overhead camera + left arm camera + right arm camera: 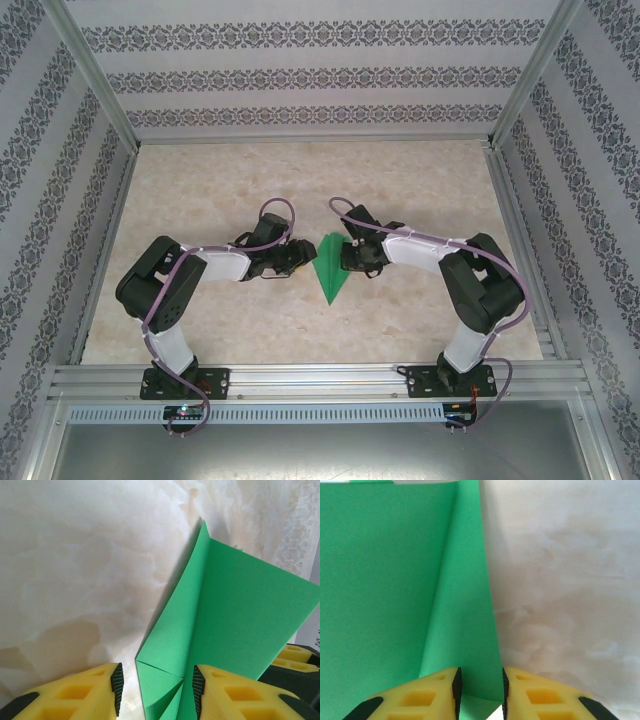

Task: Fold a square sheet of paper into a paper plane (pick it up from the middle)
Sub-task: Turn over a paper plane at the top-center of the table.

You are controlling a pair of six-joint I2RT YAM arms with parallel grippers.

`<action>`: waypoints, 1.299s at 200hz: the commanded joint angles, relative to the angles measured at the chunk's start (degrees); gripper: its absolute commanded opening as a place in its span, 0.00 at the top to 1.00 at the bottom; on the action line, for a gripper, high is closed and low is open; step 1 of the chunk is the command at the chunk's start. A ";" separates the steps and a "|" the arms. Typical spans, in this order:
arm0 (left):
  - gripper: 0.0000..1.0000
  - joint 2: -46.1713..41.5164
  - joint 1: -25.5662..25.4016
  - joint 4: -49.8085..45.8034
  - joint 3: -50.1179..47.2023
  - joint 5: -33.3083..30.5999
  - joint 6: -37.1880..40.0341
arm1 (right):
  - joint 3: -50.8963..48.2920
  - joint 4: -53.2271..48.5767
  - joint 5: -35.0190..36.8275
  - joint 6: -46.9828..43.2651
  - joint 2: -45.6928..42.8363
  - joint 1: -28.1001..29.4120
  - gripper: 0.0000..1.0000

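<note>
The left pincer [298, 258] reaches toward mid-frame from the lower left, jaws well apart. The right pincer [347, 256] faces it from the lower right, jaws narrowly parted.

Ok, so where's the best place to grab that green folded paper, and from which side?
Probably the long right-hand edge of the square sheet of paper, coming from the right: that folded strip lies between the open fingers of the right gripper, and the wide end offers more paper than the narrow tip.
</note>
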 commanded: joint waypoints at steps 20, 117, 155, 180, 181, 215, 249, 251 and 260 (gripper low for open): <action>0.59 -3.55 -1.31 -2.76 1.47 -3.46 3.58 | -1.80 1.66 -0.81 1.08 -4.84 -1.12 0.68; 0.63 -8.14 -1.76 -12.72 1.14 -14.21 3.57 | 9.13 -9.57 14.65 -1.71 -8.74 11.12 0.50; 0.61 -14.12 -1.01 -19.94 -1.82 -22.59 1.33 | 16.04 -13.52 17.03 -1.18 0.25 14.08 0.50; 0.56 -17.22 -0.62 -24.38 -2.92 -26.38 0.21 | 19.92 -16.08 18.33 -0.77 5.87 15.19 0.47; 0.56 -17.28 -0.66 -24.51 -2.95 -26.48 0.16 | 20.07 -16.17 18.40 -0.69 6.13 15.20 0.47; 0.44 -18.62 -0.44 -27.48 -3.27 -28.11 -0.49 | 22.17 -18.82 21.63 0.95 10.82 15.31 0.51; 0.31 -18.80 -0.44 -28.71 -3.11 -29.03 -0.71 | 20.60 -18.53 21.81 2.49 10.91 14.08 0.72; 0.30 -18.78 -0.44 -28.75 -3.14 -29.04 -0.67 | 20.53 -18.53 21.86 2.54 10.78 13.96 0.73; 0.27 -18.73 -0.46 -28.85 -3.15 -29.10 -0.69 | 20.01 -18.37 22.07 2.80 10.16 13.68 0.77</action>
